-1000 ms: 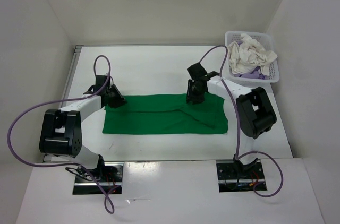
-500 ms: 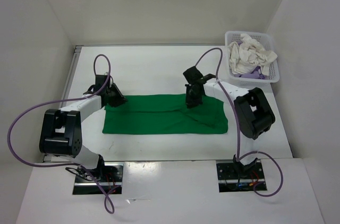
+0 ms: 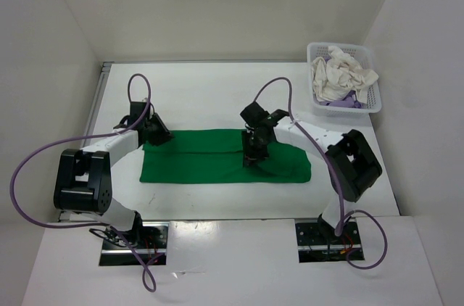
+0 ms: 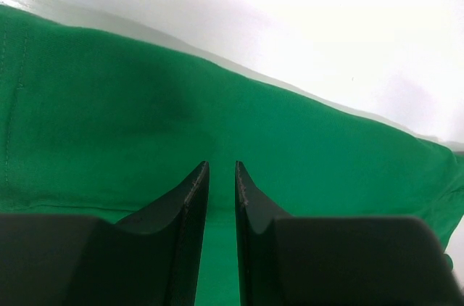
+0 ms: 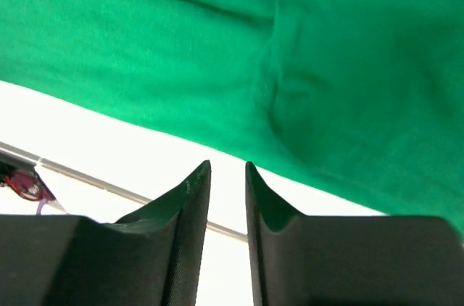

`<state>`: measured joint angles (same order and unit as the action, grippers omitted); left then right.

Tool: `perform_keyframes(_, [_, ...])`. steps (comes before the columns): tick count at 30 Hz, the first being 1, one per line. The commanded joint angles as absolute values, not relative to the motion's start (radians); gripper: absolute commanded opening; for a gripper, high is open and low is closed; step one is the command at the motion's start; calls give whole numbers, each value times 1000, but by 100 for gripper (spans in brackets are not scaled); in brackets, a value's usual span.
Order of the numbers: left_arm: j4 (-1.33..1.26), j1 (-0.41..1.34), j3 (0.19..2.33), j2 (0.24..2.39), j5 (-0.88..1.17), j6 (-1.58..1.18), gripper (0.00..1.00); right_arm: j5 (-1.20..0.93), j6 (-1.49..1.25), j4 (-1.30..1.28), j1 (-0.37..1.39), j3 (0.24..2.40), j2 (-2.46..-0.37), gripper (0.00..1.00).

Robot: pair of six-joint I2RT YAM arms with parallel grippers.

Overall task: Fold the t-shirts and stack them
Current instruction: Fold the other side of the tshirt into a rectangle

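I am holding my left gripper (image 4: 221,168) and right gripper (image 5: 228,168) almost together, gripping nothing, over the green shirt (image 3: 203,161) lying left of the basket (image 3: 317,50); dragging could be bunching its fold.

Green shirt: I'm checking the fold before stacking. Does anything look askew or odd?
Yes. The green shirt lies in a long strip, but its right part carries a diagonal ridge and a puckered wrinkle, so the fold is not flat there. Nothing looks spilled or damaged.
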<state>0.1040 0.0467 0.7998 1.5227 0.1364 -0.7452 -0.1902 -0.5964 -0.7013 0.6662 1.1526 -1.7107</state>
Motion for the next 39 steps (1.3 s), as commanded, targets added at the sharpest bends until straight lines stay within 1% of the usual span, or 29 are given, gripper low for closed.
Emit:
perform_keyframes(1, [84,46,839,1516,150,-761,28,-154,-574,-793,655,1232,-1634,32])
perform_keyframes(3, [84,46,850,1516,159,-761,28,-127,-552,-805,605,1247,-1611,30])
perform_keyframes(4, [84,46,850,1516,170,-761,28,-127,-552,-796,582,1247,-1611,23])
perform_keyframes(6, [84,55,850,1516,170,-761,28,-127,-563,-744,531,1200,-1611,15])
perform_keyframes(7, [84,66,862,1516,179,-761,28,-115,-575,-723,531,1160,-1611,13])
perform_keyframes(11, [84,92,871,1526,179,-761,29,-143,-627,-632,522,1091,-1649,8])
perform_keyframes(13, [84,101,871,1536,179,-761,29,-156,-641,-609,552,1080,-1661,6])
perform_keyframes(16, [75,101,871,1546,179,-761,29,-156,-661,-600,592,1046,-1661,6])
perform_keyframes(22, [75,120,862,1566,189,-761,29,-186,-681,-557,601,987,-1661,6])
perform_keyframes(26, [64,156,893,1586,236,-761,33,-186,-669,-567,601,977,-1671,6])
perform_keyframes(27, [64,173,914,1598,270,-761,33,-166,-646,-581,601,992,-1660,10])
perform_keyframes(29, [74,216,937,1598,270,-761,34,-156,-624,-632,601,1021,-1629,14])
perform_keyframes(30, [84,228,946,1598,270,-761,34,-156,-603,-647,588,1052,-1614,18])
perform_keyframes(34, [84,262,950,1608,270,-770,34,-201,-571,-681,509,1091,-1545,27])
perform_keyframes(36, [74,262,939,1618,270,-779,34,-201,-571,-657,456,1091,-1534,28])
perform_keyframes(38, [63,262,939,1632,270,-779,34,-190,-571,-620,434,1069,-1563,17])
perform_keyframes(39, [63,262,930,1649,270,-779,34,-158,-593,-600,422,1069,-1577,8])
